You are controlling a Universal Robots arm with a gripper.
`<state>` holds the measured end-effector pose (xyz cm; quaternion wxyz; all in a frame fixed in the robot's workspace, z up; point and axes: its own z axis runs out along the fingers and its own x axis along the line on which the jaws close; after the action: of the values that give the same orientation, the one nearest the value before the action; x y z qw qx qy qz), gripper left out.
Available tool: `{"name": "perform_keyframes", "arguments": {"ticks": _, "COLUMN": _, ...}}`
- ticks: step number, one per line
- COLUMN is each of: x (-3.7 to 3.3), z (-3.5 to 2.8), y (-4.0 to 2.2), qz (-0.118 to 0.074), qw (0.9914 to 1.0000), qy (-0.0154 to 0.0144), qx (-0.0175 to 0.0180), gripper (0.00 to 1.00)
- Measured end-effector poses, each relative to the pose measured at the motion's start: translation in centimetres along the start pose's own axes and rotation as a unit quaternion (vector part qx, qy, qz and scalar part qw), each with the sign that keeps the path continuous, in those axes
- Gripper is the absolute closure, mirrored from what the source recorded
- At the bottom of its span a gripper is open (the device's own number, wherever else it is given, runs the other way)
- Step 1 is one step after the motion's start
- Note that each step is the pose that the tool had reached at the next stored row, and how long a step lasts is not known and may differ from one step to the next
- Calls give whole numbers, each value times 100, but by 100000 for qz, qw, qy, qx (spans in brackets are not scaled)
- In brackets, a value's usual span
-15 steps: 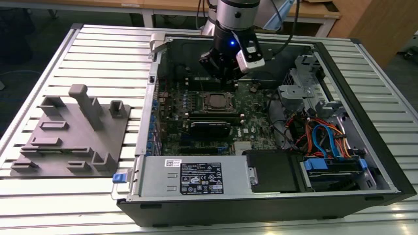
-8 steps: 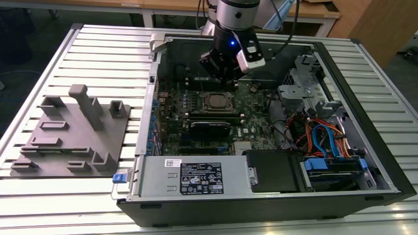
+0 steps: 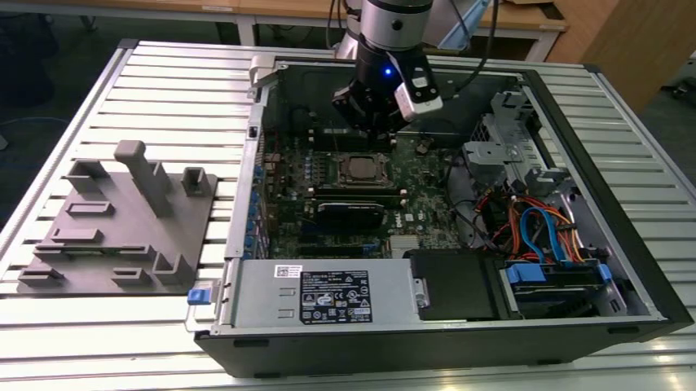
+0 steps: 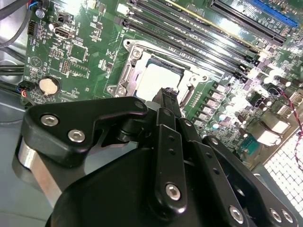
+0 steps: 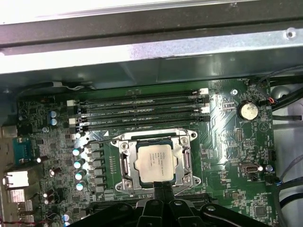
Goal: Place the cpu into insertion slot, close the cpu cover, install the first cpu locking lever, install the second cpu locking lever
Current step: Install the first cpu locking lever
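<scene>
Grey fixture block point(image 3: 109, 244), blue cables point(image 3: 533, 224)

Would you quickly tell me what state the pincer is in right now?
Pincer: closed, nothing visible between its tips, poised at the edge of the cpu cover framing the cpu.

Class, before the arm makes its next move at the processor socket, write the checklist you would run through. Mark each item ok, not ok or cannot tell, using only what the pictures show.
1. The cpu lies flat in the insertion slot: ok.
2. The cpu cover is down, framing the chip through its window: ok.
3. Locking levers latched: cannot tell. A thin rod runs out beside the socket, but its catch is not readable.
4. The gripper is at the socket's edge, closed, with no part seen in it: ok.
5. The memory slots next to the socket are free of the arm: ok.
</scene>
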<state>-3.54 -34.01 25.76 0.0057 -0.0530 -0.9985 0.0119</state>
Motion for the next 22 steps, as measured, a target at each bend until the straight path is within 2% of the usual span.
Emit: {"name": "perform_keyframes", "arguments": {"ticks": 22, "x": 0, "z": 0, "y": 0, "qz": -2173, "qw": 99976, "qy": -54, "qx": 25, "gripper": 89}}
